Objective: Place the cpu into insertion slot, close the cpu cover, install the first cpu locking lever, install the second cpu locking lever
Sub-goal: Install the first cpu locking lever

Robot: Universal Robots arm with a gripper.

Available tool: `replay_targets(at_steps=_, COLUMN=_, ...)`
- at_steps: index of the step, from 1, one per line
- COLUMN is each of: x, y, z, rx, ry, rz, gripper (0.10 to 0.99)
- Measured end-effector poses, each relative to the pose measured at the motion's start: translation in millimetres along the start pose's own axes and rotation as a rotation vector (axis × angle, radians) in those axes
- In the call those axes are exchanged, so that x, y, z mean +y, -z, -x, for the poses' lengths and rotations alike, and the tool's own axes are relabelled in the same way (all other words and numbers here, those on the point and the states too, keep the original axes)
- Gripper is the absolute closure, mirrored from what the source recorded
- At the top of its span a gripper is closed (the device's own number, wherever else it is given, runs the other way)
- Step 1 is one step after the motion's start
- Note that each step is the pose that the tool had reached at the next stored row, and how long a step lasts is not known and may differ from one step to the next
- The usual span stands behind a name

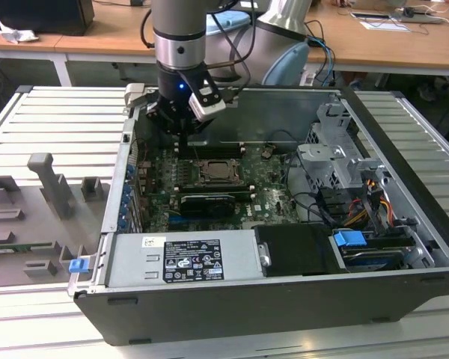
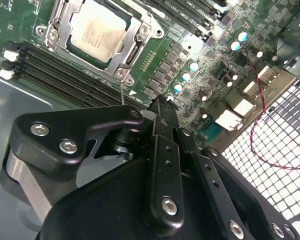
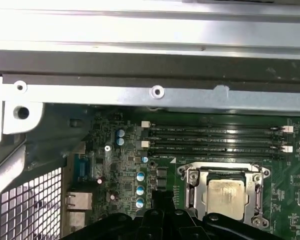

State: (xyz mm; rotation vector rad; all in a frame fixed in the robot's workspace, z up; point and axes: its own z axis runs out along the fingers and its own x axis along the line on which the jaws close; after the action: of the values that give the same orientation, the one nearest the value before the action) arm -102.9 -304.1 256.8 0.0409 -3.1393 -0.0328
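The cpu (image 2: 97,30) lies flat in the insertion slot (image 1: 213,172), its dull metal face showing through the window of the cpu cover (image 2: 136,46). The cover lies down over the chip; in the first wrist view the cpu (image 3: 225,192) sits framed by the cpu cover (image 3: 194,186). A thin metal lever rod (image 2: 121,92) runs from the socket's corner toward my gripper. My gripper (image 2: 163,106) hangs above the board beside that corner, toward the exterior view's left and back, fingers pressed together with nothing seen between them. In the exterior view the gripper (image 1: 185,139) is just behind the socket.
Black memory slots (image 3: 215,140) run between the socket and the case's metal wall (image 3: 155,92). A drive cage (image 1: 337,161) and cables fill the exterior view's right side of the case. The power supply (image 1: 183,258) sits at the front. Grey fixtures (image 1: 52,183) stand on the table outside.
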Motion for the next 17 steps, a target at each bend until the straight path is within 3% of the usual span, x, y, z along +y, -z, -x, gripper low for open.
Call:
replay_targets(at_steps=6, x=8.1, y=-0.9, z=-0.4, rx=-0.0009, ry=0.000, rz=0.000, gripper=0.980)
replay_targets(at_steps=10, x=9.8, y=-1.4, z=-0.1, rx=-0.0008, ry=0.000, rz=0.000, gripper=0.980)
replay_targets(at_steps=13, x=10.2, y=-1.8, z=6.1, rx=-0.0009, ry=0.000, rz=0.000, gripper=0.980)
replay_targets(at_steps=16, x=10.3, y=-2.7, z=20.2, rx=-0.0008, ry=0.000, rz=-0.002, gripper=0.980)
replay_targets(at_steps=17, x=10.1, y=-2.9, z=17.3, rx=-0.0010, ry=0.000, rz=-0.002, gripper=0.980)
